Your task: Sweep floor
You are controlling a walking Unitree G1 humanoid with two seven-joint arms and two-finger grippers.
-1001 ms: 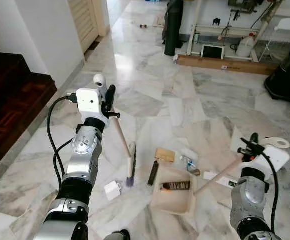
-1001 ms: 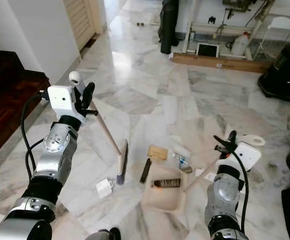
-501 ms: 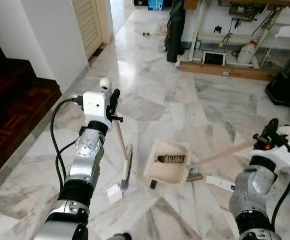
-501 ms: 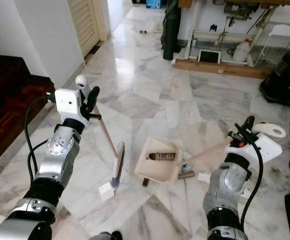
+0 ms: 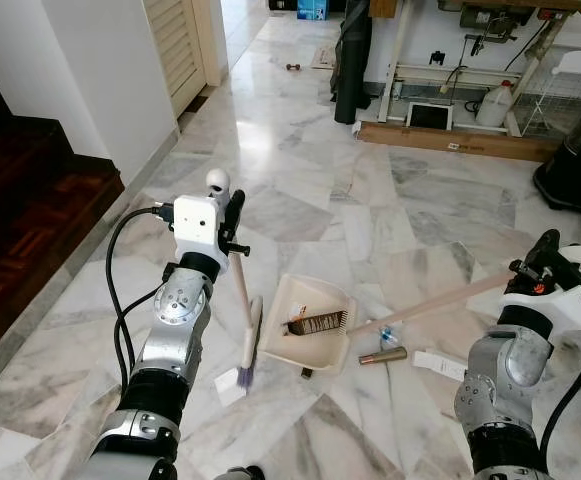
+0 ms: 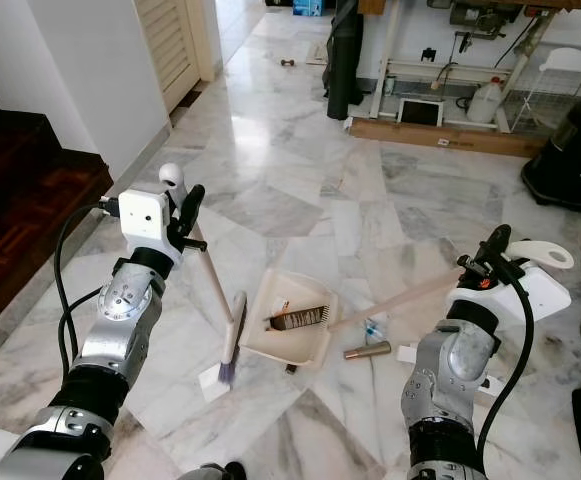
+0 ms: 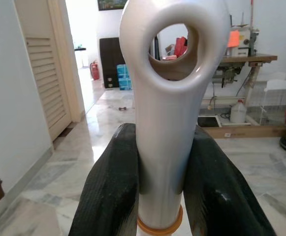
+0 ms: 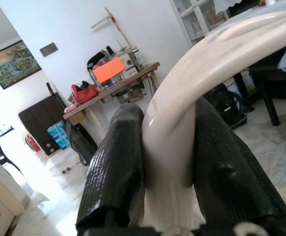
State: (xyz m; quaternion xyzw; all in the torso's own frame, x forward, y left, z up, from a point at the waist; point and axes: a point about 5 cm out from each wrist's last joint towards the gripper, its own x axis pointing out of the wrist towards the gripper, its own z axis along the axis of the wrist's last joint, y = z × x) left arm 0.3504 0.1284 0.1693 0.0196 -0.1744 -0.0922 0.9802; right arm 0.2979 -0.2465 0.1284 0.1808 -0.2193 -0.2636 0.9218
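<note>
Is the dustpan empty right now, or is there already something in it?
Not empty. The dustpan is held above the marble floor with a dark brown wrapper-like piece lying inside; a small bronze tube lies outside on the floor.

A louvred door (image 5: 177, 40) is standing at the far left beside a white wall (image 5: 100, 70), and dark wooden stairs (image 5: 20, 190) are descending along the left edge. A black bag (image 5: 348, 60) is leaning upright at the far end of the room, next to a white-framed surface (image 5: 440, 45). A plastic jug (image 5: 492, 100) is sitting beneath that surface, and a long cardboard box (image 5: 450, 140) is lying on the marble in front of it.
</note>
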